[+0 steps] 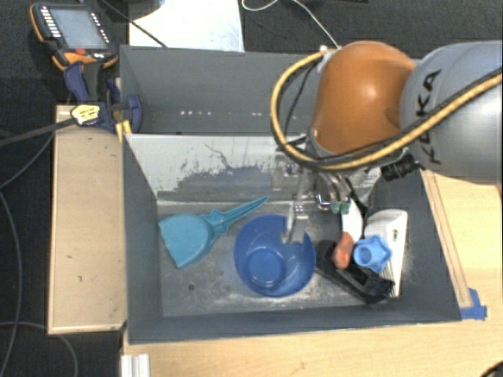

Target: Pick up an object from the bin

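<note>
The grey arm reaches in from the right, its wrist under an orange cover looped by a yellow-and-black cable. Below it the metal tool points steeply downward, hanging low beneath the wrist.

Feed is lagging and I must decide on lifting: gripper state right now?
Gripper: cannot be told whether open or shut; it is down at the right rim of the blue bowl.

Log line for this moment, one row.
arm: in grey metal bin from right | gripper: at rim of dark blue plastic bowl | nearby: light blue plastic scoop left, white box right
</note>
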Available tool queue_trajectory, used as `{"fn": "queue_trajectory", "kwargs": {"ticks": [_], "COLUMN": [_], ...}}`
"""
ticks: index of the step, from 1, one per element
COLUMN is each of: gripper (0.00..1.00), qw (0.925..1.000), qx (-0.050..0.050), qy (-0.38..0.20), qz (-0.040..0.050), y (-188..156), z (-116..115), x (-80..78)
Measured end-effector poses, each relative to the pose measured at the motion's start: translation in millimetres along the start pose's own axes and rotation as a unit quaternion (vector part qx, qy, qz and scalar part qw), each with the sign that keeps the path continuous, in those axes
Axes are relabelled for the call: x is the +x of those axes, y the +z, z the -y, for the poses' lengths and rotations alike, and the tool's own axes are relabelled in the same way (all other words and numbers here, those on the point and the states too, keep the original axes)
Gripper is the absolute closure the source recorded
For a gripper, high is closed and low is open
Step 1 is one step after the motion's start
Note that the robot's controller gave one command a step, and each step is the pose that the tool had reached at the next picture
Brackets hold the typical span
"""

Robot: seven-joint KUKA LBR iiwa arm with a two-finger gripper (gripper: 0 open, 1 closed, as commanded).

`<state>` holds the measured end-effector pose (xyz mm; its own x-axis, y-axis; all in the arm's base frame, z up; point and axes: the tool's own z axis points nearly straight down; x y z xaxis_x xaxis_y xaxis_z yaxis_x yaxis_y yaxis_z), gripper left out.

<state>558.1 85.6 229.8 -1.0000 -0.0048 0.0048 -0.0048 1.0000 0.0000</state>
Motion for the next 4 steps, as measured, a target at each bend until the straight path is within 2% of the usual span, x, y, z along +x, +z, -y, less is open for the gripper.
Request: {"fn": "queue_trajectory", "kwargs": {"ticks": [1,2,3,4], "gripper": [0.0,0.0,0.0,0.0], "qw": [1.0,0.9989,1.0,0.9876], "qx": [-0.001,0.0,-0.001,-0.002], "qy": [0.002,-0.047,0.002,0.157], "qz": [0.0043,0.004,0.0051,0.0063], "y": [-5,137,158,159], "z": [1,54,56,28], "x": [-1.3,-33.1,-26.4,-26.4]}}
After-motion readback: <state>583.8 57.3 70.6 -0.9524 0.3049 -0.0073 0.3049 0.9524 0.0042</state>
